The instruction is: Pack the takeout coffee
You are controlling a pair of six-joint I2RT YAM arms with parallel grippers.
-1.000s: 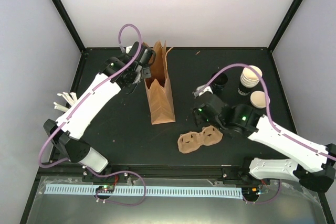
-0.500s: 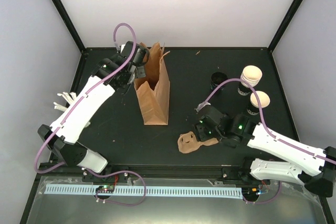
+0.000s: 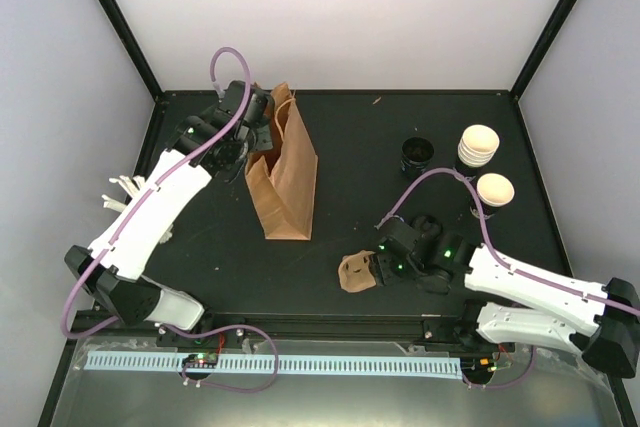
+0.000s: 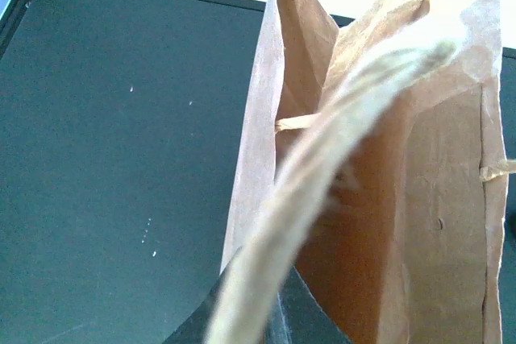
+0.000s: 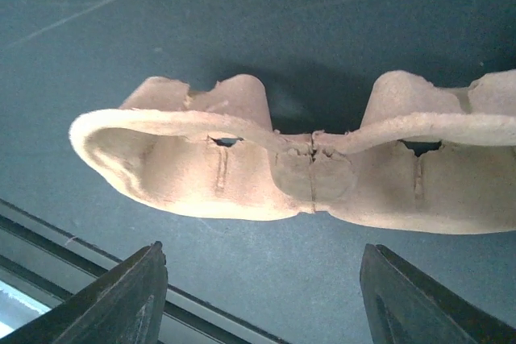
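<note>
While my left gripper point(image 3: 256, 125) pinches the bag point(image 3: 283, 182) rim at upper left, my right gripper point(image 3: 383, 265) gapes wide at the carrier point(image 3: 356, 271), gripping nothing. The coffee point(image 3: 494, 190), black with a cream inside, stands at right, just below the stack point(image 3: 478, 146).

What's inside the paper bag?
The bag shows only brown inner walls and a handle; nothing packed is visible. Its bottom is hidden behind the blurred paper handle near the camera.
</note>
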